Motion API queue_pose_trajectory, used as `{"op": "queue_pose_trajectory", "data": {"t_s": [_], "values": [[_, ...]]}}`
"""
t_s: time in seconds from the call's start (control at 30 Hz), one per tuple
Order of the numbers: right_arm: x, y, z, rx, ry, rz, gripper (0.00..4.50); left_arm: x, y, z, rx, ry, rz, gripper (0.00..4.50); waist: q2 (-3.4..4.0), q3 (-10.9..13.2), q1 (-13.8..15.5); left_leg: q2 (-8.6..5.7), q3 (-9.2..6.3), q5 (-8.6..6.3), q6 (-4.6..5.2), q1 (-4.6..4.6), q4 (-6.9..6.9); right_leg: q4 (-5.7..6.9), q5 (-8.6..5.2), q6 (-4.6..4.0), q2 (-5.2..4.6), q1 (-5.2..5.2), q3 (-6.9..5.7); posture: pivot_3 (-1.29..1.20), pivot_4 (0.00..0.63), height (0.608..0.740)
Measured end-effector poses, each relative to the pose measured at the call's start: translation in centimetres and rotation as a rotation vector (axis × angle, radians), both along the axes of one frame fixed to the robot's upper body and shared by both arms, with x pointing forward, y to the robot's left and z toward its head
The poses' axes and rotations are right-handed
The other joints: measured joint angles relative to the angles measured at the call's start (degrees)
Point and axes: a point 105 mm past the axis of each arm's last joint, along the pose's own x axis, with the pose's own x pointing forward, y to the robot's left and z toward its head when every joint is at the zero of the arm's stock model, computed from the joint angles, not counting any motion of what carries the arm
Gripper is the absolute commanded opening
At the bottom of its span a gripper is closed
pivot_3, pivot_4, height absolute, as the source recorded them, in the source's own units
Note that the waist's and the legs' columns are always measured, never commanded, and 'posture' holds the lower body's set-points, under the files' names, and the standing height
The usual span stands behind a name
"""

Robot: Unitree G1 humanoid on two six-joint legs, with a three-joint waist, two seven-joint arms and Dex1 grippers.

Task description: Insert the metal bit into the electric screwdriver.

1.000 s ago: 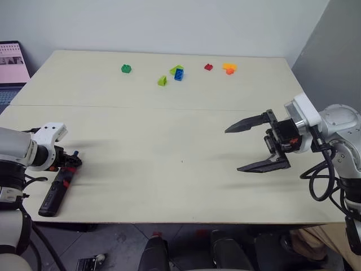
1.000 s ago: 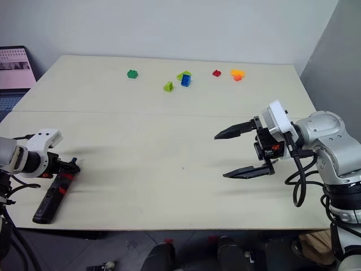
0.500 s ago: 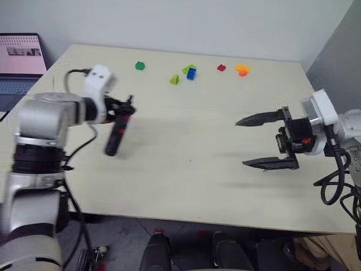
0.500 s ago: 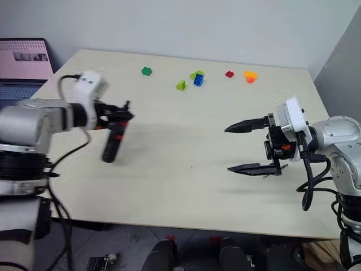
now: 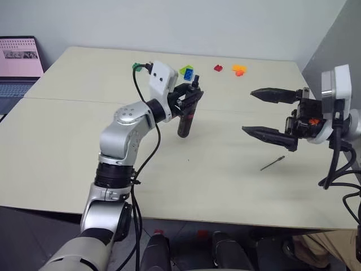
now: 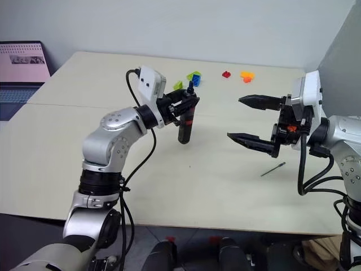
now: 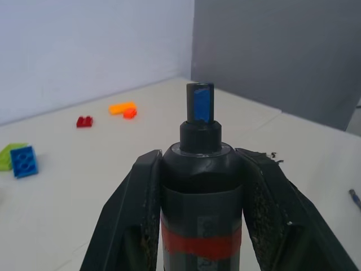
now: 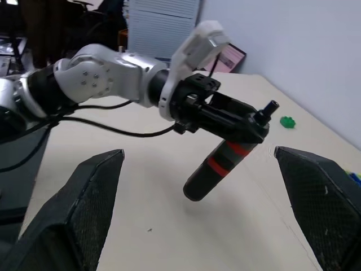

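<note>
1. The laptop (image 5: 20,62) at the far left is cut off by the picture's edge; its screen content is too small to read.
2. The upper part of the electric screwdriver (image 5: 186,116) sits behind the fingers of the left gripper (image 5: 192,97), so its buttons cannot be made out.
3. In the left wrist view, the electric screwdriver's lower body runs off the edge.
4. The metal bit (image 5: 272,164) is too thin to tell its tip shape.
5. The small coloured blocks (image 5: 186,71) are partly hidden behind the left gripper.
</note>
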Motion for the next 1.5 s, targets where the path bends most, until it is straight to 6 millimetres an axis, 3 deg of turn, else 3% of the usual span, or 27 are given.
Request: {"op": "queue_pose_trajectory", "data": {"t_s": [0.4, 0.9, 1.27, 1.37, 1.5], "values": [[0.8, 0.9, -0.3, 0.015, 0.027, -0.062, 4.5, -1.2, 0.9, -4.6, -0.078, 0.024, -0.007, 1.64, 0.02, 0.0, 0.1, -0.01, 0.0, 0.0, 0.0, -0.02, 0.0, -0.04, 0.0, 0.01, 0.0, 0.01, 0.0, 0.0, 0.15, 0.74], [-0.1, 1.6, -1.3, -0.061, 0.067, 0.007, 4.5, -3.9, 2.7, -5.2, -0.053, -0.029, 0.003, 1.64, 0.05, 0.0, 0.1, 0.02, 0.0, 0.0, 0.01, 0.07, -0.04, -0.07, 0.0, 0.02, 0.01, 0.09, 0.0, 0.0, 0.15, 0.74], [-0.5, 1.7, -2.4, -0.113, 0.105, 0.053, 4.5, -4.7, 3.6, -5.3, -0.04, -0.019, 0.012, 1.64, 0.05, 0.0, 0.1, 0.02, 0.01, 0.01, 0.02, 0.15, -0.01, -0.09, 0.0, 0.03, 0.04, 0.15, 0.02, 0.0, 0.15, 0.74], [0.1, 1.0, -3.0, -0.17, 0.107, 0.036, 4.5, -4.7, 3.0, -5.2, -0.04, -0.023, -0.005, 1.64, 0.05, 0.0, 0.1, 0.01, 0.02, 0.01, 0.03, 0.13, -0.02, -0.13, 0.0, 0.03, 0.04, 0.14, 0.03, 0.0, 0.15, 0.74], [1.1, -1.5, -4.6, -0.394, 0.091, 0.019, 4.5, -4.9, 1.5, -4.2, -0.039, -0.055, -0.059, 1.64, 0.09, 0.0, 0.4, 0.01, 0.03, 0.01, 0.02, 0.09, -0.03, -0.21, 0.0, 0.03, 0.03, 0.13, 0.02, 0.0, 0.15, 0.74]]}}
